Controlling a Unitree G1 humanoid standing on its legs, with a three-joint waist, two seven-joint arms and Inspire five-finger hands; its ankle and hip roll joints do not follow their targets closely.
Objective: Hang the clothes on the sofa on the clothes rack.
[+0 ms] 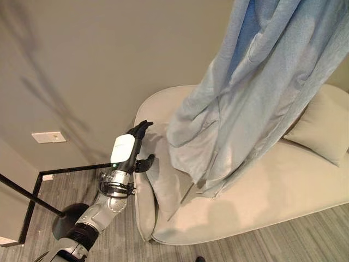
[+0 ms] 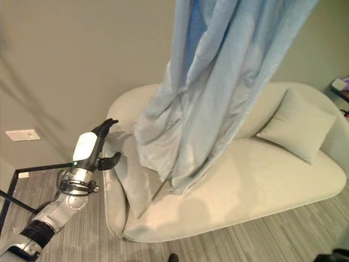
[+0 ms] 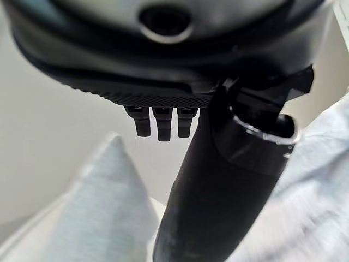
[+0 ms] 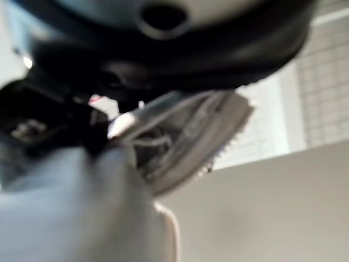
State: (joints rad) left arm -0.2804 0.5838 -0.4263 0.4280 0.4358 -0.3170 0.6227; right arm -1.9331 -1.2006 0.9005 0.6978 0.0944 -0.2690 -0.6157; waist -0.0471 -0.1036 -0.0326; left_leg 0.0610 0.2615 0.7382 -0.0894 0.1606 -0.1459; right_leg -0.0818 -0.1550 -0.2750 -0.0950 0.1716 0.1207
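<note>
A long light-blue garment (image 1: 245, 98) hangs from above the view, its lower folds dangling just over the seat of the beige sofa (image 1: 283, 185). In the right wrist view, pale cloth (image 4: 71, 213) and a grey fold of it with a bumpy edge sit right against my right hand (image 4: 65, 120), which is curled on them. My left hand (image 1: 136, 139) is raised beside the sofa's left end, fingers straight and open, holding nothing, a short way left of the garment. The black pole of the clothes rack (image 1: 60, 170) runs along the lower left.
A beige pillow (image 1: 322, 128) leans on the sofa's right end and another cushion (image 1: 163, 183) stands at its left end by my left hand. The rack's round dark base (image 1: 68, 218) rests on the grey floor. A white wall plate (image 1: 48, 137) is on the wall.
</note>
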